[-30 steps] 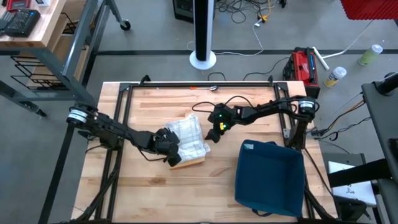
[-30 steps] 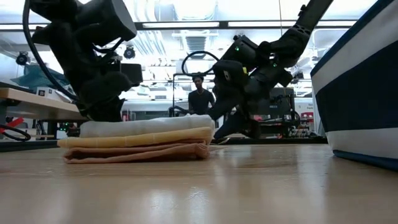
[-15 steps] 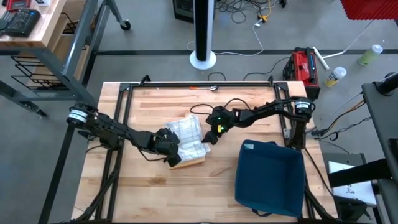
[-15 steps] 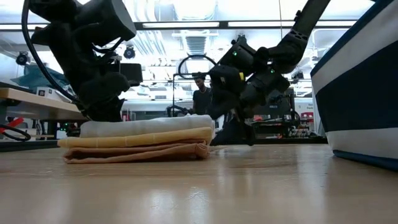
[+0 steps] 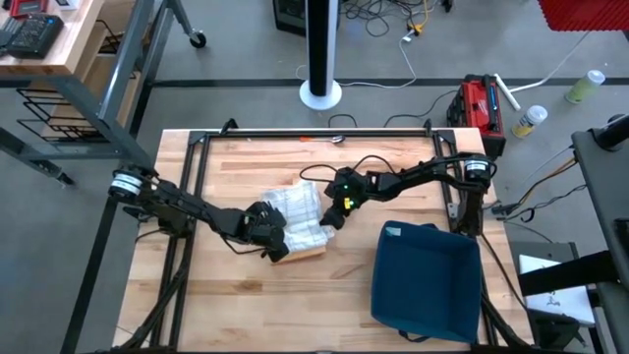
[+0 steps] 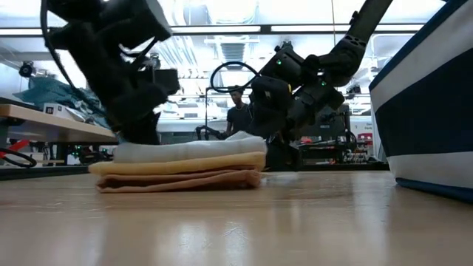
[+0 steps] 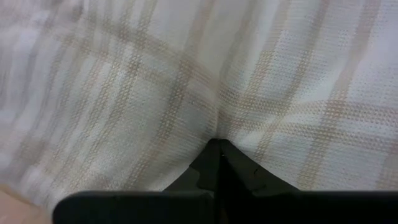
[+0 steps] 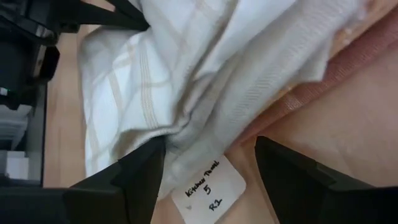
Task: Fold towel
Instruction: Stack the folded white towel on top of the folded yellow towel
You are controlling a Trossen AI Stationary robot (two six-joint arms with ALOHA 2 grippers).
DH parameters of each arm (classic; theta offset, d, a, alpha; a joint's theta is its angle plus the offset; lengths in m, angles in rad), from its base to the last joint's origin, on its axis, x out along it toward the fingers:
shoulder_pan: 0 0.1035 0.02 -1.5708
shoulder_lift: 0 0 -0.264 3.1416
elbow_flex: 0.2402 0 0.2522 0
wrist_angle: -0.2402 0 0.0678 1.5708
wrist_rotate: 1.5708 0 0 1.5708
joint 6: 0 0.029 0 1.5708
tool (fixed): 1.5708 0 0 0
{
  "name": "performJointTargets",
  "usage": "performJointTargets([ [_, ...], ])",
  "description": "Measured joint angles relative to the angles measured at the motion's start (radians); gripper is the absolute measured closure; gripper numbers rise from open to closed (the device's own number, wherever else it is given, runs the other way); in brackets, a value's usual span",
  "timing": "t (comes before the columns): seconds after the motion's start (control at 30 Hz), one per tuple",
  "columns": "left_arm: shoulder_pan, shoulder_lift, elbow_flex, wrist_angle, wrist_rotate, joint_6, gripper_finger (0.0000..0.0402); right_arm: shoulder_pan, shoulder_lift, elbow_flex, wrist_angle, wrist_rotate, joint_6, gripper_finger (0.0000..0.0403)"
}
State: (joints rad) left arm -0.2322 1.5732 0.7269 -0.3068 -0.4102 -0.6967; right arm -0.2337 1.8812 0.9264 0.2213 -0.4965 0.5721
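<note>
While left hand pinches towel shut, fingertips hidden in cloth; right hand spread wide beside towel edge.

Three stacked towels, one blue bin, two arms.

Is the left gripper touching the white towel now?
Touching. In the left wrist view, the left gripper is shut, its tips pinching the white towel, whose cloth puckers there.

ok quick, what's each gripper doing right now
Left gripper: shut, pinching the white plaid towel.
Right gripper: open, fingers either side of the towel's edge and its label, gripping nothing.
</note>
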Motion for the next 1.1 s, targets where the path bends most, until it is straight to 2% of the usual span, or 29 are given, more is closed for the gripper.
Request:
performJointTargets([
  [0.1,0.0,0.002,0.035,-0.006,-0.002,0.02,0.0402,0.0,0.0,0.0,0.0,0.0,-0.035,0.016],
  [0.33,0.0,0.001,0.094,0.01,-0.006,0.18,0.0402,0.0,0.0,0.0,-0.004,-0.001,-0.068,0.0151],
  [0.6,0.001,-0.001,0.178,0.019,-0.015,0.188,0.0402,0.0,-0.001,0.0,-0.002,-0.001,-0.068,0.0141],
  [0.87,0.005,-0.002,0.337,0.019,-0.013,0.187,0.0402,0.0,-0.001,0.0,0.004,0.0,-0.07,0.0135],
  [0.97,0.1,0.005,0.385,0.028,0.119,0.188,0.0402,0.0,-0.001,0.01,0.006,0.0,-0.085,0.0135],
  [1.1,0.19,0.011,0.409,0.013,0.144,0.186,0.0402,0.002,-0.002,0.028,0.006,0.0,-0.086,0.014],
])
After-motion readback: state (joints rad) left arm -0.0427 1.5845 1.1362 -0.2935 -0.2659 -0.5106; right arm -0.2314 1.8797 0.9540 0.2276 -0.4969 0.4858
